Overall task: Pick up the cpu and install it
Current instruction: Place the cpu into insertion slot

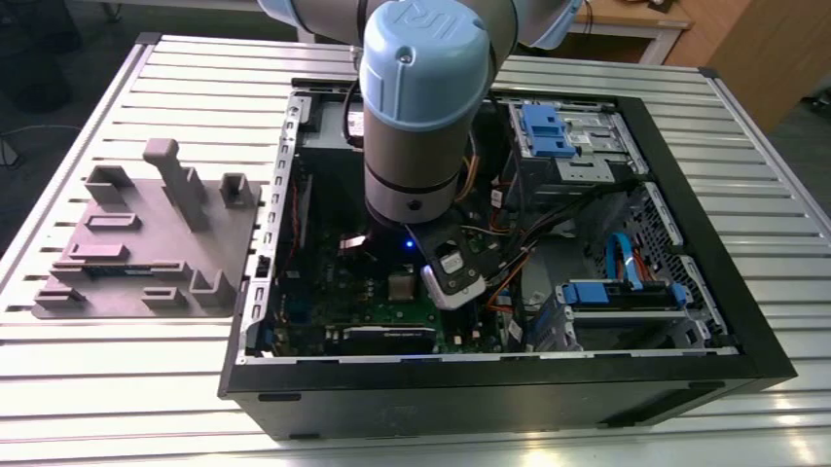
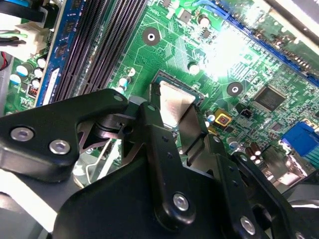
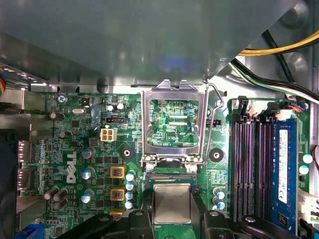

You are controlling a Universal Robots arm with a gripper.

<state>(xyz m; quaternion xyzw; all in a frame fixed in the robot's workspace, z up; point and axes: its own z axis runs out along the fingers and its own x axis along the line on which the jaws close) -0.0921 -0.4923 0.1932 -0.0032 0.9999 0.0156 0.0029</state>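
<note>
1. The jaws are clamped on the cpu (image 3: 172, 203) (image 2: 174, 101). One black finger presses each of two opposite edges, and the dull silver top shows between them in both wrist views
2. The cpu sits between the jaws, low over the green motherboard (image 3: 89, 149) and right at the socket (image 3: 169, 177). The metal load plate (image 3: 173, 124) stands flipped open just beyond the jaw tips, and the memory slots (image 3: 249, 164) run off to one side of the jaws
3. It may already rest in the socket or hang just above it; the fingers hide its lower edges, so I cannot tell which
4. Handling, as I judge it: the chip is light, thin and stiff, so it will not flex or sag in the grip. Its smooth metal lid and narrow edges give little to bite on, so it could slip or twist if squeezed unevenly
5. The fragile parts are likely the contacts on its underside and the fine socket pins beneath it, so any tilt or sideways scrape is the danger
6. The best hold looks like the present one: on two opposite side edges, the chip kept level, pressure light, and nothing touching the underside
</note>
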